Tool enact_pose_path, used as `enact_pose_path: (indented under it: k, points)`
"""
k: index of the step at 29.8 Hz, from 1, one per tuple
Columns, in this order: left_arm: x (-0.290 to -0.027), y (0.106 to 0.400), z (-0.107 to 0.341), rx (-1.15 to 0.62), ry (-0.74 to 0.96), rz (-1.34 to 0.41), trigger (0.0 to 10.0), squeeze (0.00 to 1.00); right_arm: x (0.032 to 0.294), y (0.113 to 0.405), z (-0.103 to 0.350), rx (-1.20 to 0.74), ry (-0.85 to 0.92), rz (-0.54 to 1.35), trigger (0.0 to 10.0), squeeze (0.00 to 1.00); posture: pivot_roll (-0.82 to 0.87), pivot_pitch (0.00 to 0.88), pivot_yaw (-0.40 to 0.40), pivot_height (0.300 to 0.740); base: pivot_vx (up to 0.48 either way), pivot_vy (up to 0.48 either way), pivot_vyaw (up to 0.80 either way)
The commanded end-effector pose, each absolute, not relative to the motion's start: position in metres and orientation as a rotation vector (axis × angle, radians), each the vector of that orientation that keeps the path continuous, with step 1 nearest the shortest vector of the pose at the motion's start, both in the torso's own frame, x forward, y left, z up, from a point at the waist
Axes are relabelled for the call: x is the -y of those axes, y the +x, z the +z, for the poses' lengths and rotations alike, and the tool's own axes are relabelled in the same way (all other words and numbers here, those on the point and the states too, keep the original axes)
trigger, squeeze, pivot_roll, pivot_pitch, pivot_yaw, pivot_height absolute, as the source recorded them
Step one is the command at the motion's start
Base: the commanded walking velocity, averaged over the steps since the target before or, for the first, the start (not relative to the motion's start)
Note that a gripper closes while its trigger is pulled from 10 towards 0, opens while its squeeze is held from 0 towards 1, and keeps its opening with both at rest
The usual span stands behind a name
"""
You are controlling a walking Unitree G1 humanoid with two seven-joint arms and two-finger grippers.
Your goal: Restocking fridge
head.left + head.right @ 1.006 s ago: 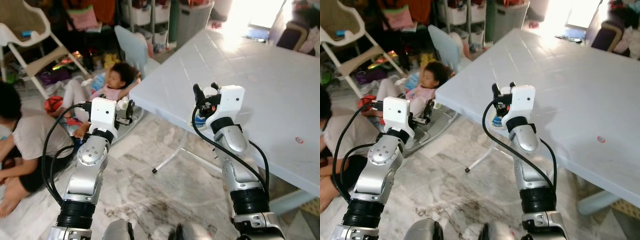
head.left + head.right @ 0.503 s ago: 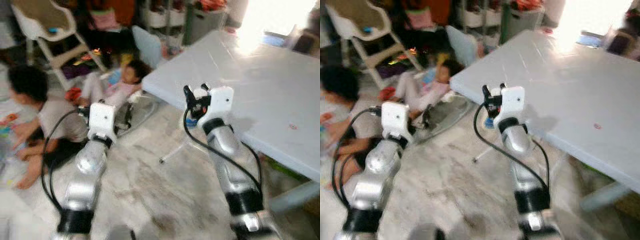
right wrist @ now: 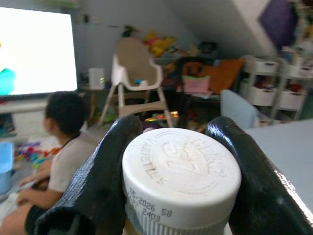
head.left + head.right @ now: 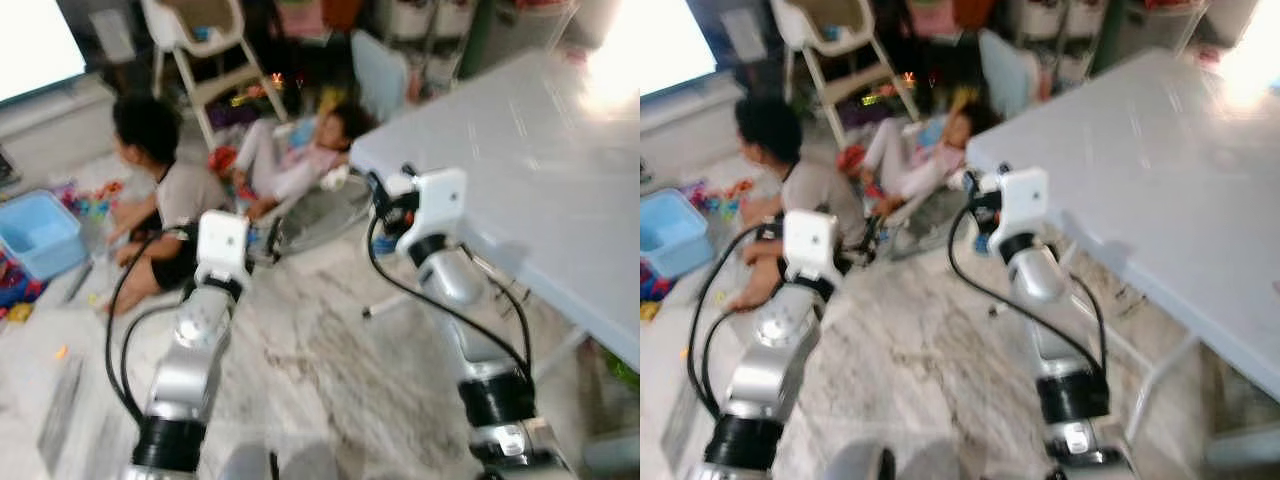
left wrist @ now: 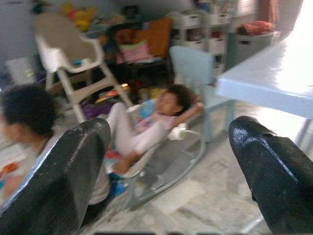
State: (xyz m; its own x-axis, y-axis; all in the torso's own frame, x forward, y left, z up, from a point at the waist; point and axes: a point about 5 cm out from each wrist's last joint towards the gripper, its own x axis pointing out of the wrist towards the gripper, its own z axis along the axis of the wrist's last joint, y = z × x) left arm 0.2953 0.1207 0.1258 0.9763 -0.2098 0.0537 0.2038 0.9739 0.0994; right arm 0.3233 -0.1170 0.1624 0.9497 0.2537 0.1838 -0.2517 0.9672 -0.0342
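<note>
In R claw (image 3: 178, 196), white-capped bottle (image 3: 181, 178); body hidden, label unreadable.

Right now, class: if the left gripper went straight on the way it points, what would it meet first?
Probably the child lying in the rocker seat, which lies between the open left gripper's fingers; depth is unclear.
</note>
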Motion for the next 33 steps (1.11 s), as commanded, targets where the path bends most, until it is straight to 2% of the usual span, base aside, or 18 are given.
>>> enact_pose_path:
  k: [1, 10, 12, 21, 33]
  points:
    - [-0.128, 0.296, 0.127, 0.069, 0.099, -0.178, 10.0, 0.00, 0.105, 0.321, 0.174, 0.241, -0.011, 0.306, 10.0, 0.00, 0.03, 0.000, -0.029, 0.740, 0.000, 0.000, 0.80]
    - [-0.136, 0.292, 0.125, 0.061, 0.091, -0.136, 10.0, 0.00, 0.116, 0.318, 0.165, 0.205, -0.012, 0.295, 10.0, 0.00, 0.03, 0.000, -0.035, 0.740, -0.054, 0.000, 0.80]
    - [-0.139, 0.291, 0.123, 0.050, 0.093, -0.134, 10.0, 0.00, 0.119, 0.318, 0.160, 0.187, -0.013, 0.290, 10.0, 0.00, 0.03, 0.000, -0.032, 0.740, -0.324, 0.000, 0.77]
    - [-0.136, 0.293, 0.123, 0.052, 0.100, -0.148, 10.0, 0.00, 0.119, 0.320, 0.160, 0.185, -0.015, 0.279, 10.0, 0.00, 0.03, 0.000, -0.028, 0.740, -0.353, 0.000, 0.00]
    - [-0.134, 0.293, 0.124, 0.054, 0.099, -0.154, 10.0, 0.00, 0.118, 0.320, 0.158, 0.183, -0.006, 0.289, 10.0, 0.00, 0.03, 0.000, -0.023, 0.740, -0.354, 0.000, 0.80]
